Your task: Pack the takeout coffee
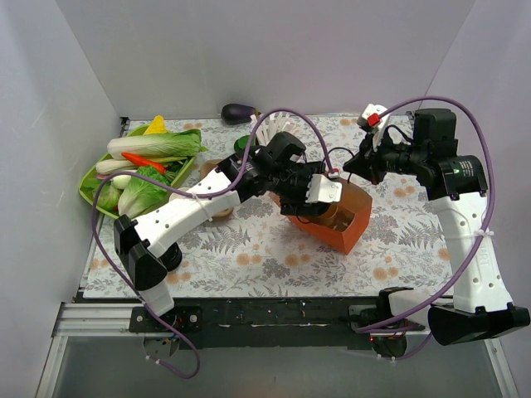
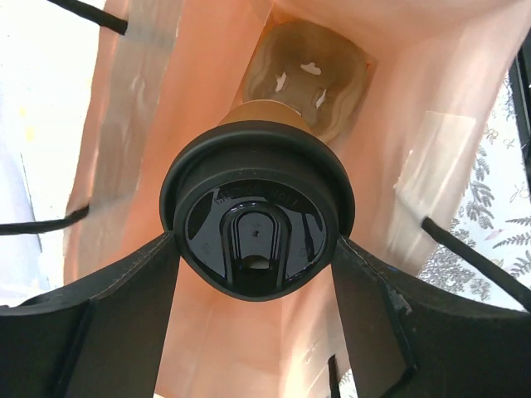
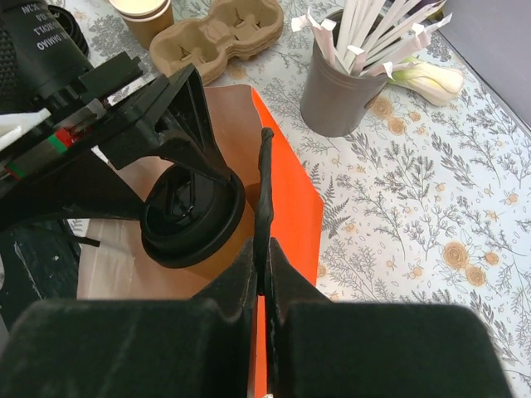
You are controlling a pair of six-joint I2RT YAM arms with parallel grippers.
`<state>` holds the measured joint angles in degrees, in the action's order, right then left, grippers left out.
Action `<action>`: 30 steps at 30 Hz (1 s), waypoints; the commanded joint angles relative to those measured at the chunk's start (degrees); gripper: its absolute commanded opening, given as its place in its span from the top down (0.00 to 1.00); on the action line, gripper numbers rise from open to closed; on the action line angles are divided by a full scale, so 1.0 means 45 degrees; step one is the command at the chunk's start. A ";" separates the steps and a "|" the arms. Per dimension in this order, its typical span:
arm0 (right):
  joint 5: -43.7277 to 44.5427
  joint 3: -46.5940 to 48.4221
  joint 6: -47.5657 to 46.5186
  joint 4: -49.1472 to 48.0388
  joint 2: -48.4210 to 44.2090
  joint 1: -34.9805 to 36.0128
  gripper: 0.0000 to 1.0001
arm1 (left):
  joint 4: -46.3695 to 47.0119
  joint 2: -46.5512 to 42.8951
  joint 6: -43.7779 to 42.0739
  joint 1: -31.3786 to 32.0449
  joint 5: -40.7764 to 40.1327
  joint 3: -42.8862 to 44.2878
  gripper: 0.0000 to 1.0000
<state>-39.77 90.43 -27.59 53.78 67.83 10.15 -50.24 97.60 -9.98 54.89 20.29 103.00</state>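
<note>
The takeout coffee, a brown paper cup (image 2: 270, 112) with a black lid (image 2: 257, 217), hangs inside the open mouth of the orange paper bag (image 1: 350, 225). My left gripper (image 2: 257, 249) is shut on it, with a finger (image 2: 124, 315) on each side of the lid. The lid also shows in the right wrist view (image 3: 189, 217). A brown shape lies at the bag's bottom (image 2: 311, 70). My right gripper (image 3: 265, 249) is shut on the bag's black handle (image 3: 265, 166) at the far rim. In the top view both grippers meet over the bag, left (image 1: 319, 199) and right (image 1: 353, 170).
A grey cup of white sticks (image 3: 340, 91) stands behind the bag, and a moulded-pulp carrier tray (image 3: 224, 33) left of the bag. Another paper cup (image 3: 143, 12) is beside the tray. A green tray of vegetables (image 1: 141, 166) lies at the left, an eggplant (image 1: 239, 112) at the back.
</note>
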 commanded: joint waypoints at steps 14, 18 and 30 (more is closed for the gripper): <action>-0.1104 -0.1111 -0.0372 -0.1072 -0.0777 0.0068 0.99 | 0.2022 -0.1259 -0.1843 0.0067 -0.0369 -0.0875 1.00; -0.1143 -0.1073 -0.0352 -0.1033 -0.0758 0.0068 0.99 | 0.3465 -0.1843 -0.1865 0.0067 -0.0389 -0.2008 1.00; -0.1261 -0.1034 -0.0684 -0.0760 -0.0719 0.0068 0.99 | 0.4895 -0.1475 -0.1962 0.0087 0.0119 -0.2226 1.00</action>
<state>-43.90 85.34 -29.17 51.03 65.41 10.26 -31.97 92.99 -17.39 54.98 19.75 92.23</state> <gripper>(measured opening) 0.043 0.678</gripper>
